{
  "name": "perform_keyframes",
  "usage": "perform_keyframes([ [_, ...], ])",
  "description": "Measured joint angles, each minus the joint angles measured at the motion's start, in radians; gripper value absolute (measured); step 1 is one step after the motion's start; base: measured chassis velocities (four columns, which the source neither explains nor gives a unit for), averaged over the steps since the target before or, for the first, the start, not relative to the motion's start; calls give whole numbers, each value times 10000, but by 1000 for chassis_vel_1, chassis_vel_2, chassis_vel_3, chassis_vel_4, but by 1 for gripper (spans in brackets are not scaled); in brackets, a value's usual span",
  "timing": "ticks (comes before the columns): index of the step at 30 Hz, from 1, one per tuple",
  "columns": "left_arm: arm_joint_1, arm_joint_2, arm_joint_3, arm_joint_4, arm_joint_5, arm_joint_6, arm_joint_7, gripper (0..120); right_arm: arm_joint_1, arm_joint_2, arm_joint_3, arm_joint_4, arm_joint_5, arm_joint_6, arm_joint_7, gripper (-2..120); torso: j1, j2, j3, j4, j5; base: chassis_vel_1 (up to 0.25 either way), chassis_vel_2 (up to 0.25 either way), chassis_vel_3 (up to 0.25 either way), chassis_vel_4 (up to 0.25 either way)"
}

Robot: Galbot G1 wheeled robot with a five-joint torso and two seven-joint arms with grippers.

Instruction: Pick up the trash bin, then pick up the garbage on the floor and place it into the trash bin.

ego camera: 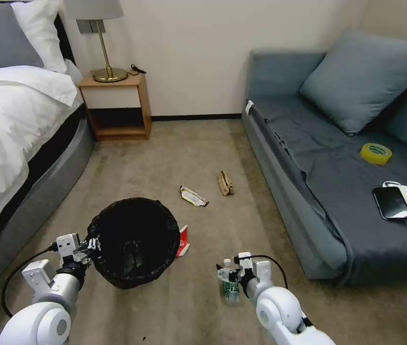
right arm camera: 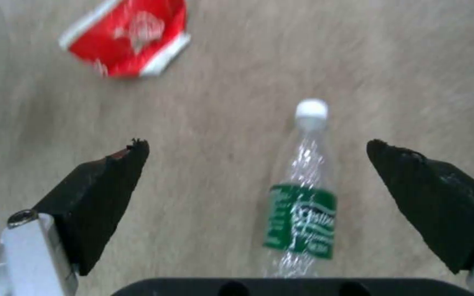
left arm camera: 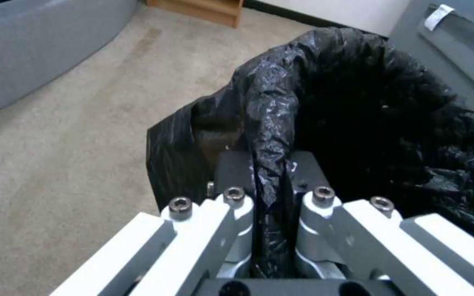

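Left gripper (ego camera: 93,245): low on the left, at the near-left rim of the trash bin (ego camera: 133,242). The left wrist view shows its fingers pressed together on a fold of the black bag and the rim (left arm camera: 270,164).
Trash bin: round, lined with crinkled black plastic, mouth up, over the carpet (ego camera: 179,153) in front of the robot.
Right gripper (ego camera: 228,277): low on the right, over the bottle (ego camera: 230,286). Fingers (right arm camera: 105,193) spread wide, one on each side of the bottle, neither touching it.
Bottle: clear, green label, white cap (right arm camera: 311,110). Lying flat on the carpet, cap pointing away from the wrist.
Red-white wrapper (ego camera: 183,241): crumpled, on the floor just beside the bin's right side, partly hidden by it. In the right wrist view it lies beyond the bottle (right arm camera: 130,37).
Foil wrapper (ego camera: 193,196): yellowish, flat on the carpet past the bin, apart from it.
Brown paper (ego camera: 225,183): folded, near the foil wrapper, to its right, toward the sofa.
Floor: beige short carpet, dark skirting along a pale wall.
Room, left: bed (ego camera: 16,110) with white linen and a grey base. Wooden nightstand (ego camera: 115,106) beside it, brass lamp (ego camera: 103,43) on top.
Room, right: grey-blue sofa (ego camera: 308,191) with a cushion (ego camera: 364,76). On the seat, a yellow tape roll (ego camera: 375,153) and, nearer, a black phone (ego camera: 391,202).
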State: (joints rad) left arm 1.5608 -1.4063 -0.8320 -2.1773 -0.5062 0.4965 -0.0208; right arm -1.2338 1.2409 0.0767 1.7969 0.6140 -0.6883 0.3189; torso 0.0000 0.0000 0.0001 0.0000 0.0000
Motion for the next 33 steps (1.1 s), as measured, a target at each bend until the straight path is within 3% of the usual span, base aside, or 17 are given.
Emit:
perform_keyframes([
  [2, -4, 18, -73, 88, -54, -36, 54, 5, 572, -45, -321, -481, 917, -475, 468, 100, 0, 0, 0, 0, 1, 0, 0, 0, 0],
  [9, 51, 23, -192, 196, -75, -157, 188, 5, 1410, -207, -773, -1588, 1883, -595, 702, 100, 0, 0, 0, 2, 1, 0, 0, 0, 0],
  [31, 84, 92, -408, 571, -200, -450, 388, 5, 2286, 18, -1549, -4021, 851, -496, -10, 100, 0, 0, 0, 0, 0, 0, 0, 0, 0],
  [33, 87, 89, -444, 645, -199, -505, 406, 5, 2397, 76, -1650, -4341, 655, -491, -189, 95, 0, 0, 0, 0, 0, 0, 0, 0, 0],
])
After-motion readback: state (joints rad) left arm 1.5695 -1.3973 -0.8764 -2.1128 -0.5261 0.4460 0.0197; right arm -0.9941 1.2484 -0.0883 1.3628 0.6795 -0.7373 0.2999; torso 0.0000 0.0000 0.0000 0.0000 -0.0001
